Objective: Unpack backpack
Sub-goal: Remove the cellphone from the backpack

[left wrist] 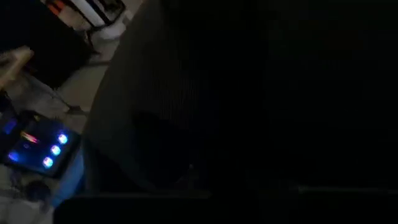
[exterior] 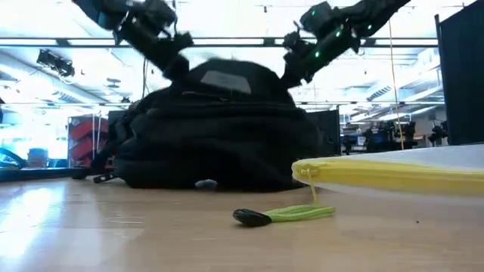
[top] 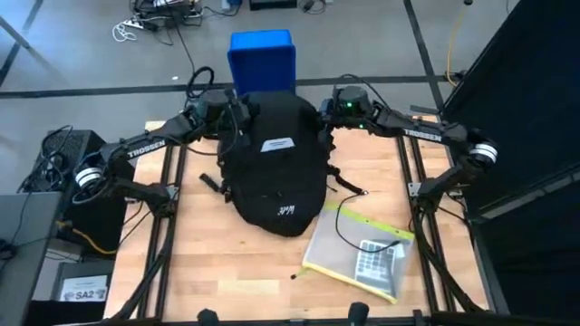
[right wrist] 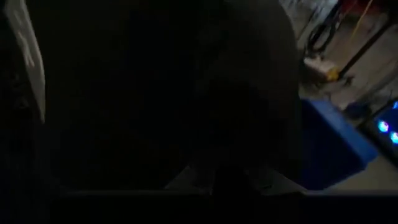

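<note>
The black backpack (top: pixel 276 172) lies flat on the middle of the wooden table, with its white label (top: pixel 277 143) facing up. In the low view the backpack (exterior: pixel 219 136) bulges high. My left gripper (top: pixel 237 116) is at its far left top corner. My right gripper (top: pixel 324 116) is at its far right top corner. Both grippers press close against the dark fabric. Both wrist views are filled by the black cloth of the backpack (left wrist: pixel 186 93) (right wrist: pixel 155 93), which hides the gripper tips.
A clear pouch with a yellow zip (top: pixel 358 254) lies near the table's near right, holding a calculator, with a cable lying across its top; its green pull cord (exterior: pixel 287 214) trails on the wood. A blue plastic box (top: pixel 263 59) stands beyond the far edge. Bare wood lies left of the backpack.
</note>
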Robot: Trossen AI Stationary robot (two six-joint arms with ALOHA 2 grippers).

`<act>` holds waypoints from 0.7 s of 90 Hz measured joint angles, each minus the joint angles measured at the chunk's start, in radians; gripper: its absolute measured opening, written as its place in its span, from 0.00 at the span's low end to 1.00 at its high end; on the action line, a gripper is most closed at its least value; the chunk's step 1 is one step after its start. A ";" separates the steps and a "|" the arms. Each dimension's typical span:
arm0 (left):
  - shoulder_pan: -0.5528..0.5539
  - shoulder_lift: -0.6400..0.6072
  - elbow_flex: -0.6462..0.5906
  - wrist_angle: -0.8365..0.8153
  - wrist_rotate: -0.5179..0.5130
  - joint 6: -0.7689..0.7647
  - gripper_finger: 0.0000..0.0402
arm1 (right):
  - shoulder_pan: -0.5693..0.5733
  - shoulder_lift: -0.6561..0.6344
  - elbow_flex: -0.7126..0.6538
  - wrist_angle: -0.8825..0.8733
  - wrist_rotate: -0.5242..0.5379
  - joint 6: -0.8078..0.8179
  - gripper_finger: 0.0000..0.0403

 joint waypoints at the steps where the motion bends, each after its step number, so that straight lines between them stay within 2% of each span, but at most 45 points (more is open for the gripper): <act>1: 0.004 0.000 -0.006 0.003 0.005 -0.005 0.00 | -0.002 0.004 0.000 0.000 0.000 0.000 0.00; 12: 0.027 0.000 -0.056 0.034 0.048 -0.055 0.01 | -0.017 0.016 -0.001 0.015 -0.012 -0.010 0.01; 22: 0.027 0.000 -0.067 0.027 0.050 -0.047 0.06 | -0.022 0.005 -0.002 0.041 -0.011 -0.020 0.06; 49: 0.026 -0.002 0.012 0.049 -0.107 -0.004 0.35 | -0.017 -0.089 -0.003 0.120 0.058 -0.061 0.29; 63: 0.026 -0.003 0.033 0.049 -0.131 0.014 0.49 | -0.017 -0.113 -0.001 0.101 0.067 -0.061 0.40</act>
